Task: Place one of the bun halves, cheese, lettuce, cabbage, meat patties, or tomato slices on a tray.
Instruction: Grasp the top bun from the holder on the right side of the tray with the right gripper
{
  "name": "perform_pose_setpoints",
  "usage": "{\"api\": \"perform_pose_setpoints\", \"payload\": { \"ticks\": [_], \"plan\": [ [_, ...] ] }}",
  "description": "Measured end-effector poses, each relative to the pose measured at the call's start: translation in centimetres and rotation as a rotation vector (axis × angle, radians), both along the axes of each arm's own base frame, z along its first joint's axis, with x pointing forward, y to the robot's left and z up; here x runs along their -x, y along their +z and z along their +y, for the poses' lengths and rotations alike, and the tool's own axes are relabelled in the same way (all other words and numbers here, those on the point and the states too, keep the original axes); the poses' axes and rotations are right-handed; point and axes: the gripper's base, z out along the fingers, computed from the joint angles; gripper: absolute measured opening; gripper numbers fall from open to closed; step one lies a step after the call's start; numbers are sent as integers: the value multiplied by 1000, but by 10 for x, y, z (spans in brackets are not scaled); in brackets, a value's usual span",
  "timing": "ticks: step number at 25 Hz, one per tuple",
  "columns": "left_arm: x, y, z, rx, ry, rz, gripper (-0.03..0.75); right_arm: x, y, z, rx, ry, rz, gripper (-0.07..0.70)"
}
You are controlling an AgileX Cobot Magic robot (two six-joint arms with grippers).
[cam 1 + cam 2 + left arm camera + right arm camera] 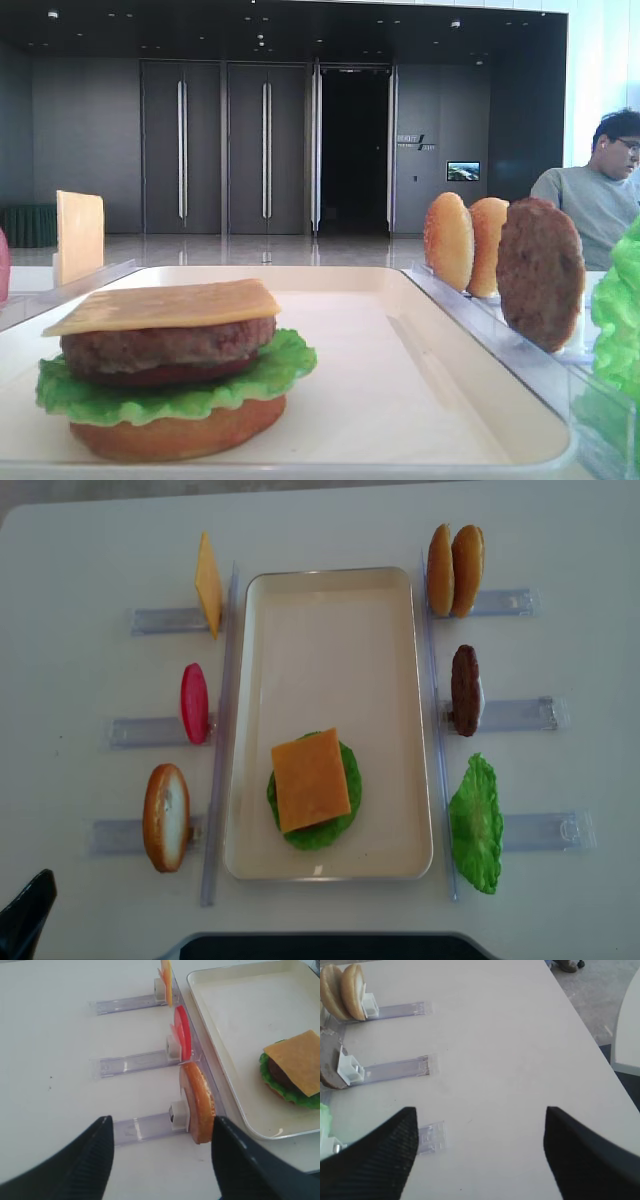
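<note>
The cream tray [330, 610] holds a stack of bun base, lettuce and meat patty, with a cheese slice [311, 780] on top. Upright in clear racks to its right stand two bun halves [455, 570], a meat patty [465, 690] and a lettuce leaf [476, 823]. To its left stand a cheese slice [208, 584], a tomato slice [194, 702] and an orange-brown bun base [166, 817]. My left gripper [160, 1132] is open and empty, just short of that bun base [198, 1102]. My right gripper [480, 1117] hangs open and empty over bare table beside the racks. No cabbage shows.
Clear plastic rack strips [395, 1070] stick out sideways from both long sides of the tray. The table's right edge [590, 1035] runs close to the right gripper. A seated person [600, 200] is beyond the table. A dark panel [330, 947] lies at the front edge.
</note>
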Motion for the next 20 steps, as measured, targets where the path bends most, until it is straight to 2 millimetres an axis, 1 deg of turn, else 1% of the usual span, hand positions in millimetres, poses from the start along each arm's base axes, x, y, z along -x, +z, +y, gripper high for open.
{"api": "perform_pose_setpoints", "payload": {
  "ticks": [20],
  "plan": [
    [0,0,0,0,0,0,472,0,0,0,0,0,0,527]
  ]
}}
